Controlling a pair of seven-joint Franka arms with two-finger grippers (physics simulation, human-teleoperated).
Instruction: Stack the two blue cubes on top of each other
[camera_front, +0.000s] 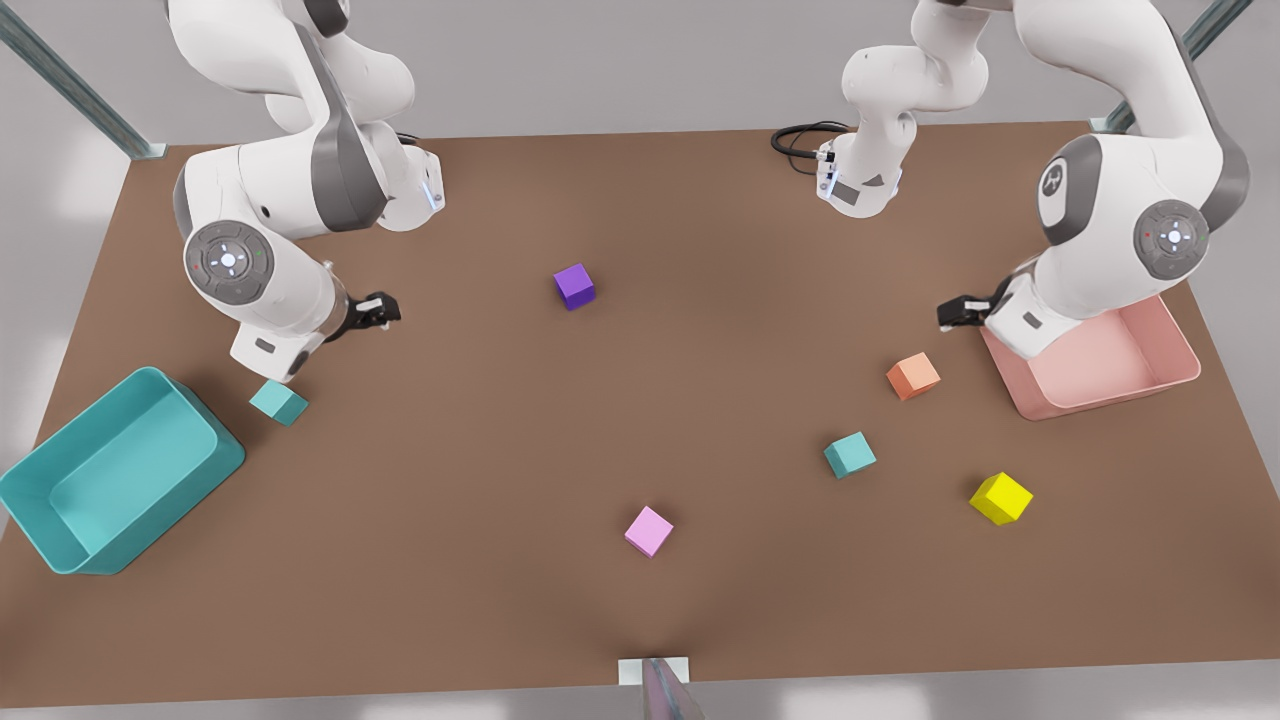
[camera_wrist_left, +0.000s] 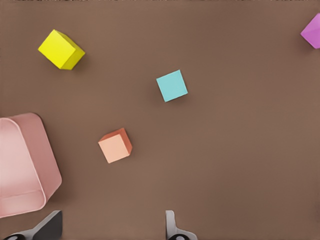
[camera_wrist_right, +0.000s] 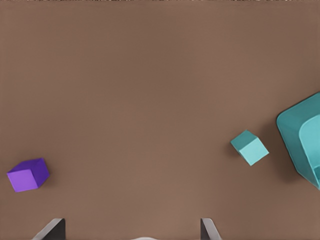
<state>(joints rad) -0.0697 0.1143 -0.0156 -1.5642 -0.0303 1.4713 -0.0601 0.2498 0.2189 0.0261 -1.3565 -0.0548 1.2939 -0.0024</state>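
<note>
Left pincer (camera_front: 948, 314): fingers (camera_wrist_left: 172, 227) spread wide, empty, hanging over the counter (camera_front: 640, 400) by the pink bin (camera_front: 1180, 385)
Right pincer (camera_front: 385, 310): fingers (camera_wrist_right: 207, 229) wide apart, empty, above the counter near the teal bin (camera_front: 60, 520)
First blue cube (camera_front: 279, 402): on the counter just beside the teal bin
Second blue cube (camera_front: 849, 454): well apart from the first, near the orange cube (camera_front: 912, 376) and the yellow cube (camera_front: 1001, 498)

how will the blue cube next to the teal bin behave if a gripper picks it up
The blue cube looks rigid with flat faces, so the fingers should probably grip it squarely. It sits flat on the table, so it likely slides rather than rolls. Its matte surface suggests little slipping.
</note>
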